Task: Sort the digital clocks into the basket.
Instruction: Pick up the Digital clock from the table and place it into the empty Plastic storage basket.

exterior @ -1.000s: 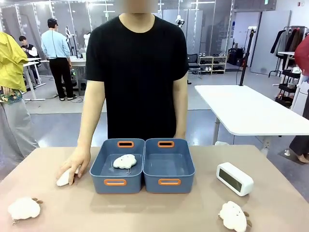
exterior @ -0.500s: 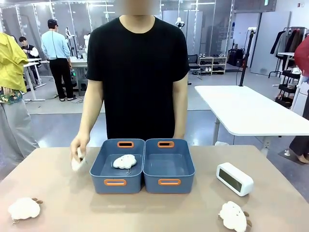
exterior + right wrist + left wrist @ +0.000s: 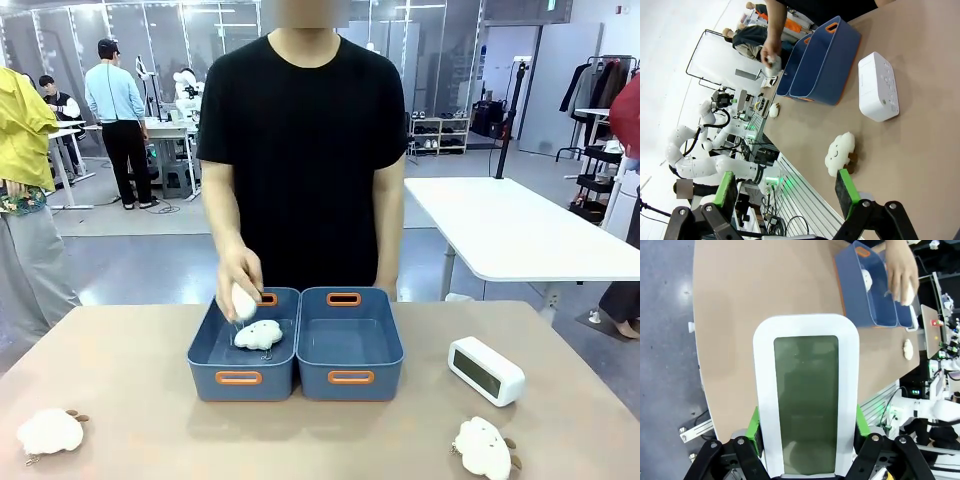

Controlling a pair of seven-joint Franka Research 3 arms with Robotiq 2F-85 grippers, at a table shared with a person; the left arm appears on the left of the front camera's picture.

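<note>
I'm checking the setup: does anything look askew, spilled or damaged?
Nothing stands out. The left bin and right bin sit square side by side, a sheep plush lies in the left one, one clock rests on the table, the left gripper holds the second clock.

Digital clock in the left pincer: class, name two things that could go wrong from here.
1. The left pincer grips one digital clock while the person's hand holds a sheep plush over the sheep bin; heading there risks a collision and mixed sorting.
2. The open right pincer faces the other digital clock and a loose sheep plush lying near it; it might grab the toy.
</note>
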